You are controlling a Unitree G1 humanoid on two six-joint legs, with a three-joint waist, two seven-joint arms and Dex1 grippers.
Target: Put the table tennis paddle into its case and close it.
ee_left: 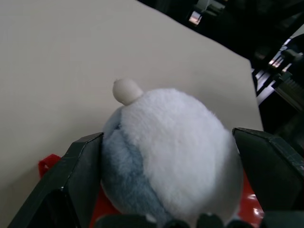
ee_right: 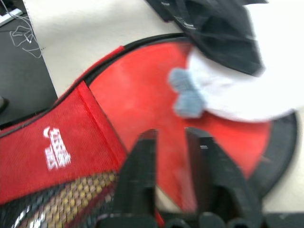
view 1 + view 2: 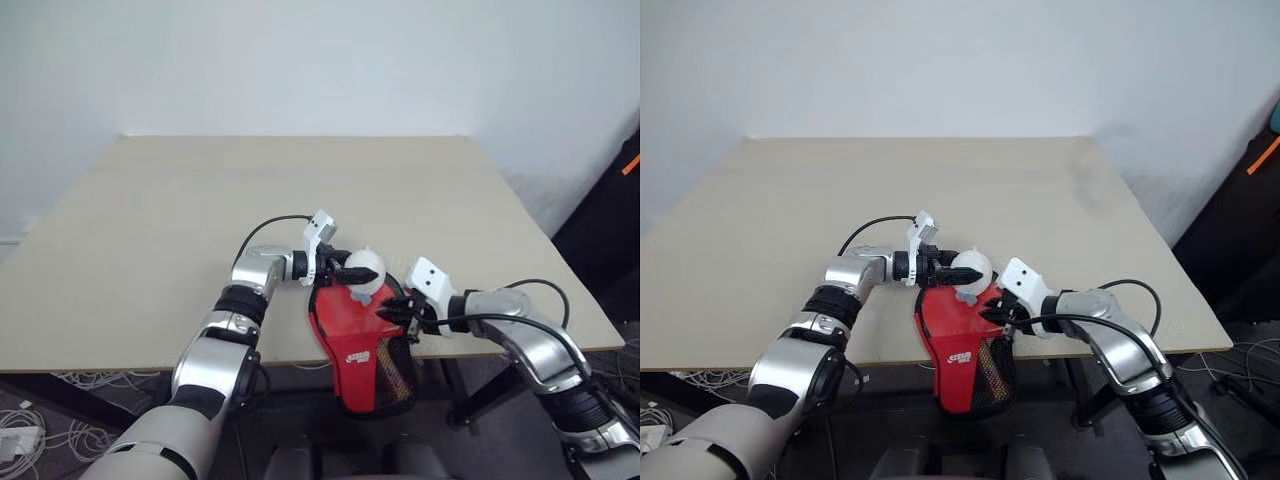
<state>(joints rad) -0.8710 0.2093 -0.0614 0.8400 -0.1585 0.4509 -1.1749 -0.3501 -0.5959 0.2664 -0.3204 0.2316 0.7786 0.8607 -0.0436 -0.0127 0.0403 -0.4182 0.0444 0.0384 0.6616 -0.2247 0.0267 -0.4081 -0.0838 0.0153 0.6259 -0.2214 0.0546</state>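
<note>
The case (image 3: 350,335) is red with black trim and a white logo. It lies at the table's (image 3: 200,200) front edge, its narrow mesh end hanging over. Through the mesh shows a light wooden shape, seemingly the table tennis paddle's handle (image 2: 61,202). A fluffy white-and-grey ball (image 3: 366,266) rests on the case's round end. My left gripper (image 3: 352,270) reaches in from the left, open, with its fingers (image 1: 80,166) wide on either side of the ball. On the case's right side my right gripper (image 2: 171,142) hovers just over the red face, fingers slightly apart, nothing between them.
The pale table stretches bare behind and to both sides of the case. Dark equipment (image 3: 610,220) stands beyond the table's right edge. White cables (image 3: 30,420) lie on the floor at the lower left.
</note>
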